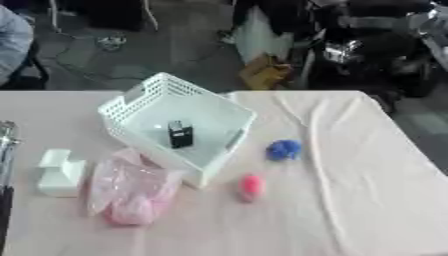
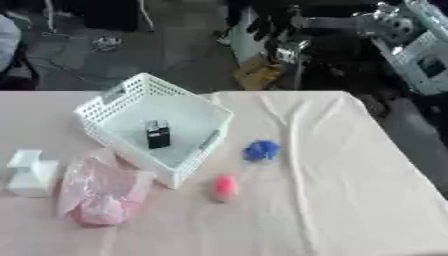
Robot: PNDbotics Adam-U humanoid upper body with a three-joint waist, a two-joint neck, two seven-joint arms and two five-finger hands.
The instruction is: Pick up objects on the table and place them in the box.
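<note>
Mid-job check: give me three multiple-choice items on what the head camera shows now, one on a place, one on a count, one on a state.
1. Where does the blue object lie?
A. inside the basket
B. on the cloth right of the basket
C. on top of the white block

2. How many things lie inside the white basket?
A. one
B. three
C. none

3. How is the pink bag placed?
A. hanging over the table edge
B. inside the basket
C. lying crumpled on the table against the basket's near corner

Answers: 1 B, it rests on the cloth beyond the basket's right wall. 2 A, only the small black object is there. 3 C, it rests beside the white block.
</note>
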